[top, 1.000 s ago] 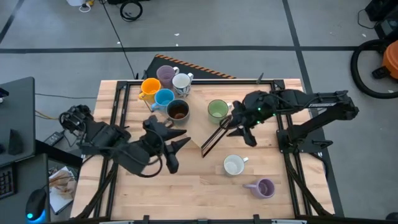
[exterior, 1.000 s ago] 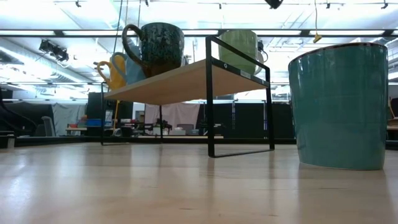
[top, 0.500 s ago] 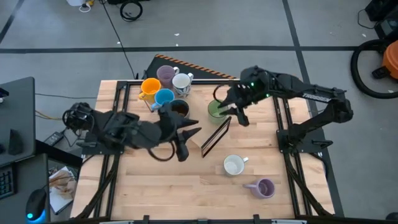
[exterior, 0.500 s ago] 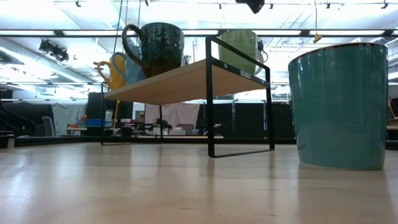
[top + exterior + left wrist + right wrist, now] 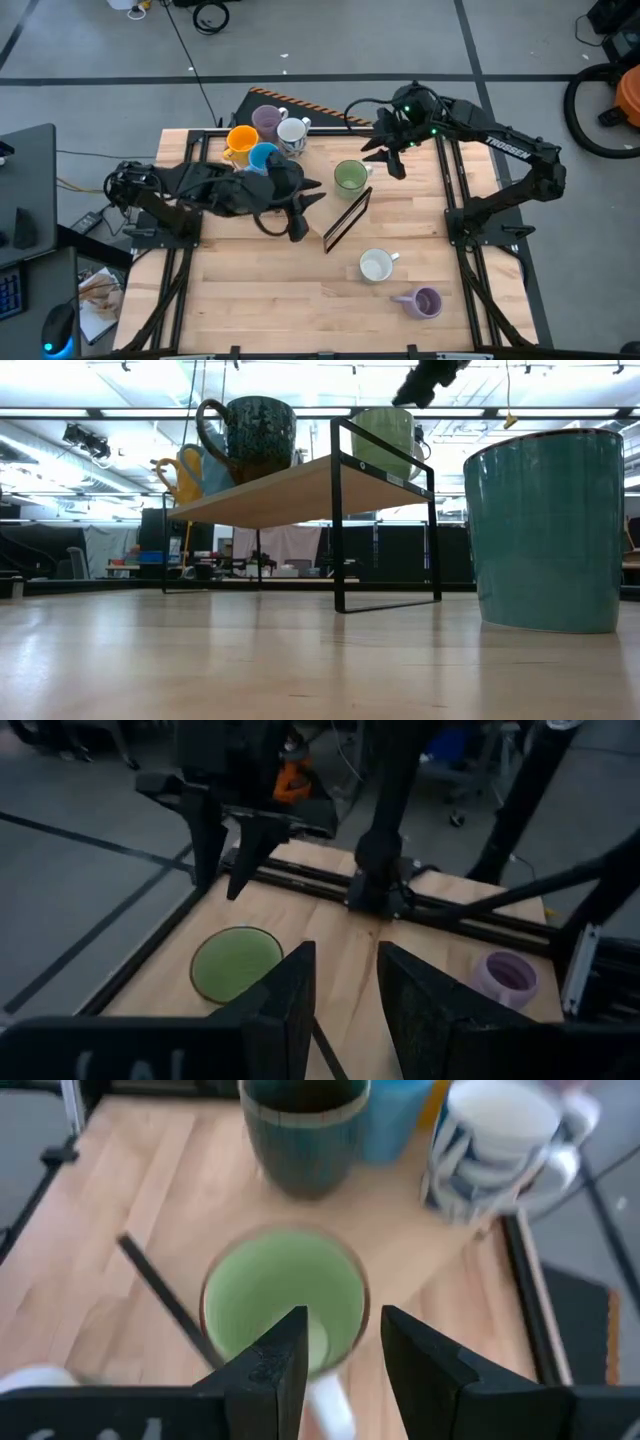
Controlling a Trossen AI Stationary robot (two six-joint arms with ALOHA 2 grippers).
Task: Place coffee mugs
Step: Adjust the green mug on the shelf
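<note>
Your right gripper hung jaws apart and empty by the green mug, left gripper likewise; ceramic looked rigid, slick, chippable, so you'd pinch the rim

Pale wooden worktop with black rails along both sides. On it, a low shelf of wood in a thin black frame. Beyond the worktop, grey floor, a yellow-and-black striped strip and a black cable.
</note>
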